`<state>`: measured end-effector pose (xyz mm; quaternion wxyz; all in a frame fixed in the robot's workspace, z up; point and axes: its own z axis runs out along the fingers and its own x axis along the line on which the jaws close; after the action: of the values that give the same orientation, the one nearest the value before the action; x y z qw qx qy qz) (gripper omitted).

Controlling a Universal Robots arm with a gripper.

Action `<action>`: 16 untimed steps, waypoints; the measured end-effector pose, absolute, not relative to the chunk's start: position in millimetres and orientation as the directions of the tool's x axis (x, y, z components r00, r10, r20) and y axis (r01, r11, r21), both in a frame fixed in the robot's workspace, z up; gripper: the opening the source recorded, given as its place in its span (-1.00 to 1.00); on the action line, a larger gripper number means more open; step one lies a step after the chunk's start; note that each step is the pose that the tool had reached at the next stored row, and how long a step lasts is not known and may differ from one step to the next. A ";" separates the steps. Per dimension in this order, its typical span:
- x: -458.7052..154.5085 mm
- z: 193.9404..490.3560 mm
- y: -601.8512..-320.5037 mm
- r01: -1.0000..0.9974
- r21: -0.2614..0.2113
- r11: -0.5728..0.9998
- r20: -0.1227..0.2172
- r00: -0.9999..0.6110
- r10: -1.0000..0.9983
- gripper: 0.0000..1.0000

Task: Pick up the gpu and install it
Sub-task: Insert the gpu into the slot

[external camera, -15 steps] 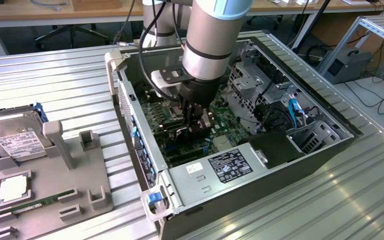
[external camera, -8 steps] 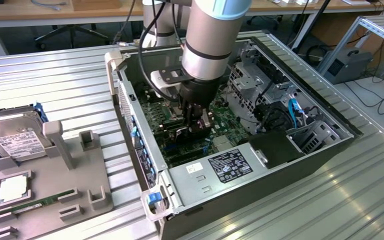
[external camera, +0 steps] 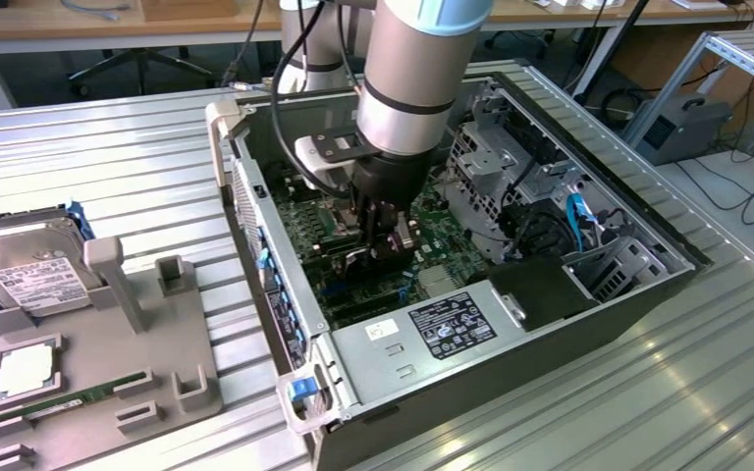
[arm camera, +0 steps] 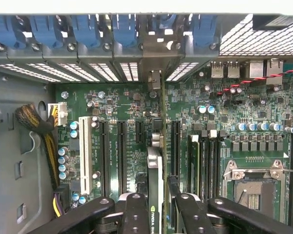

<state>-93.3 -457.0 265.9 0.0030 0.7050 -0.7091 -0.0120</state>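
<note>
I have the hand (arm camera: 155, 202) down inside the open computer case (external camera: 639, 285), closed on the gpu (arm camera: 155, 170), which stands on edge between the fingers (arm camera: 136, 214) directly over the green motherboard (arm camera: 117, 105). From the wrist view the card runs in line with the long black slots (arm camera: 122, 156), its metal bracket (arm camera: 155, 58) up against the slotted rear wall of the case. Whether its lower edge is already touching a slot I can't quite make out. I judge the card light and stiff but fragile: thin board, exposed parts, so the grip belongs on its top edge near the middle, squeezing the flat faces, as it is now. On the tabletop (external camera: 115, 147), well apart from the case, a hard drive (external camera: 24, 270) and a memory stick (external camera: 56, 402) rest in a gray holder (external camera: 89, 343).
</note>
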 end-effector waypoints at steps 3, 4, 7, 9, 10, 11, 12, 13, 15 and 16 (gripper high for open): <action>-93.2 265.8 -457.0 -1.000 0.021 0.005 -0.013 -0.006 -1.000 -0.47; -93.2 265.5 -457.1 -1.000 0.021 0.005 -0.012 -0.006 -1.000 -0.47; -93.3 263.8 -457.2 -1.000 0.021 0.005 -0.012 -0.006 -1.000 -0.47; -94.1 262.8 -457.1 -1.000 0.021 0.005 -0.014 -0.006 -1.000 -0.47; -94.9 262.8 -457.1 -1.000 0.021 0.005 -0.014 -0.006 -1.000 -0.47; -96.2 262.6 -457.2 -1.000 0.021 0.005 -0.015 -0.005 -1.000 -0.47; -97.6 262.5 -457.2 -1.000 0.020 0.005 -0.016 -0.006 -1.000 -0.47; -98.0 262.2 -457.1 -1.000 0.020 0.005 -0.018 -0.006 -1.000 -0.47; -98.1 261.5 -457.2 -1.000 0.019 0.005 -0.020 -0.006 -1.000 -0.47; -98.1 259.9 -457.2 -1.000 0.019 0.005 -0.020 -0.006 -1.000 -0.47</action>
<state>-98.1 -457.2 259.9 -0.0004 0.7051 -0.7090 -0.0141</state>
